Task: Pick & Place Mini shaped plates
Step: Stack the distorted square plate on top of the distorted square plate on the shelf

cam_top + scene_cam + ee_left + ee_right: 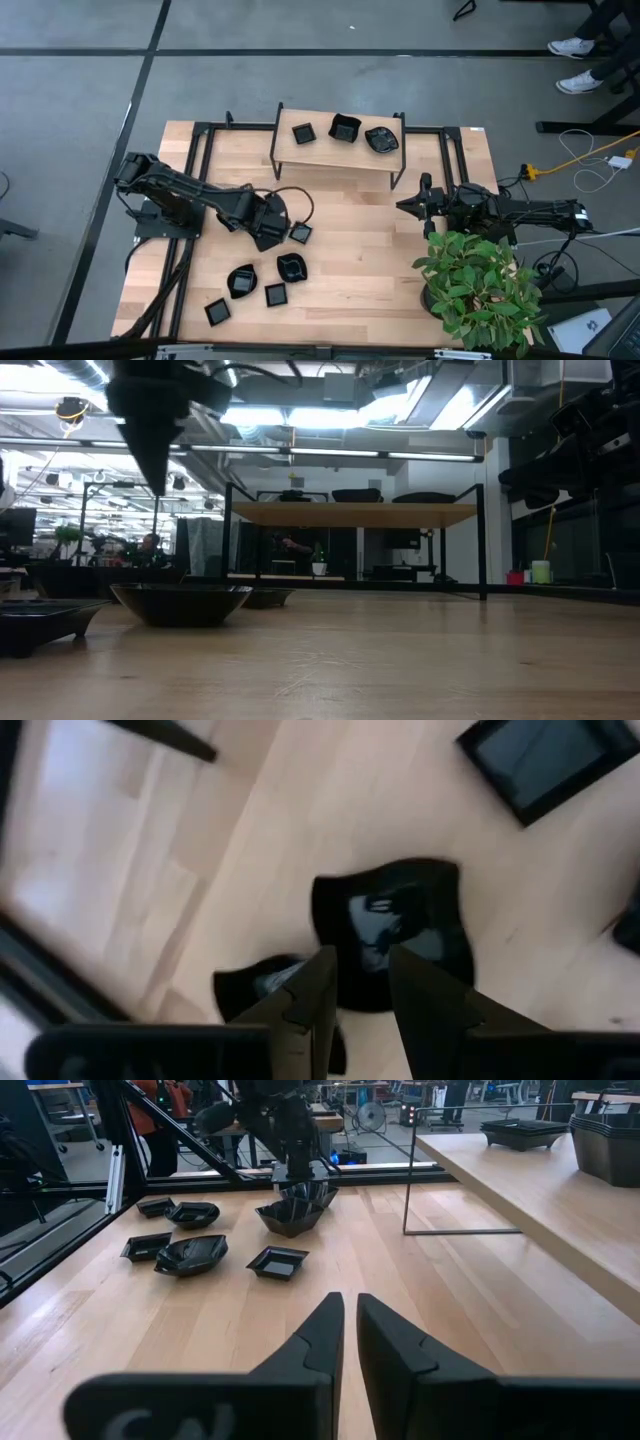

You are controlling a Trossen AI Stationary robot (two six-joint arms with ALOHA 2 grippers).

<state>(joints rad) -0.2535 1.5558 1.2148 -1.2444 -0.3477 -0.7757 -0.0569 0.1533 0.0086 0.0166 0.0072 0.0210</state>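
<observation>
Several small glossy black plates lie flat on the near left of the wooden table (360,240), among them a square one (300,233), a wavy one (291,267) and a rounded one (242,280). Three more sit on the shelf (340,150). My left gripper (362,975) points steeply down, open, above a wavy-edged plate (405,915). In the low view it (157,485) hangs well clear of the tabletop. One finger partly hides another plate (255,982). My right gripper (350,1325) waits at the right, level and shut, holding nothing.
The black-framed shelf (350,515) stands along the far edge. A potted plant (480,285) fills the near right corner beside the right arm. Black rails (200,150) run along the table's left and far sides. Bare wood lies between the two arms.
</observation>
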